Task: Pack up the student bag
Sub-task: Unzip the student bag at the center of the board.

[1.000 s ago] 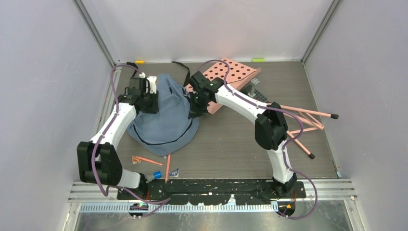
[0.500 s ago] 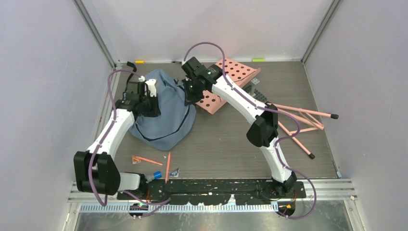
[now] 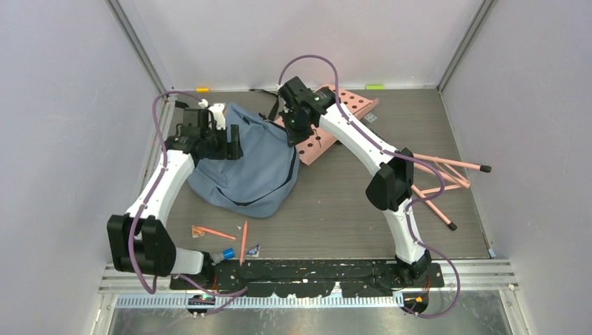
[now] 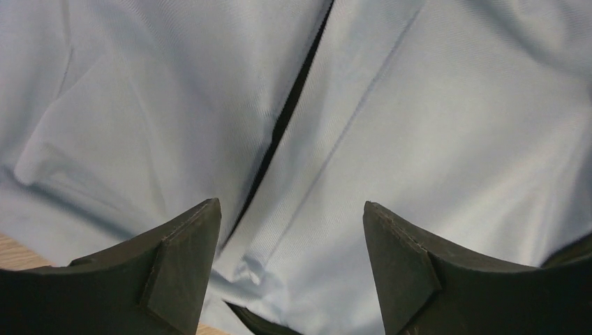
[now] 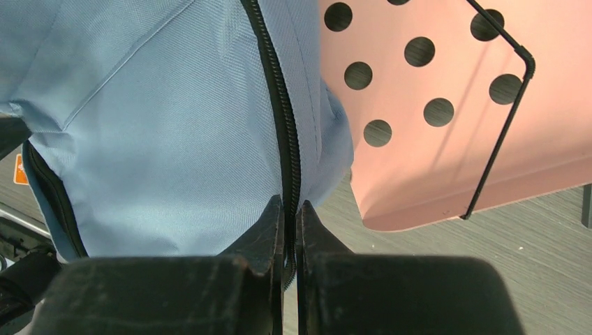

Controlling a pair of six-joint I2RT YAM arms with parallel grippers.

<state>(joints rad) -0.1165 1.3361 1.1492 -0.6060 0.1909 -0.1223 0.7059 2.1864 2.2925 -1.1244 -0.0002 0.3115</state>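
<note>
The student bag [image 3: 244, 171], dusty blue with black zipper edging, lies slumped at the back left of the table. My left gripper [image 3: 232, 148] stands open at its left upper side. In the left wrist view the bag's fabric [image 4: 391, 118] fills the space ahead of the open left gripper [image 4: 290, 209], and nothing is pinched. My right gripper [image 3: 296, 131] is at the bag's right edge, over the pink board. In the right wrist view, this right gripper [image 5: 291, 204] is shut on the bag's black zipper edge [image 5: 279, 105].
A pink perforated board [image 3: 322, 143] lies tilted under the right arm, with a thin black wire [image 5: 499, 132] across it. Long pink sticks [image 3: 447, 174] lie at the right. Orange pencils [image 3: 243, 241] and a blue-capped item [image 3: 227, 254] lie near the front. A black strap [image 3: 269, 105] trails behind the bag.
My left gripper has opened and let go of the bag's fabric. My right gripper, still shut on the zipper edge, moved right and back, stretching the bag that way.
</note>
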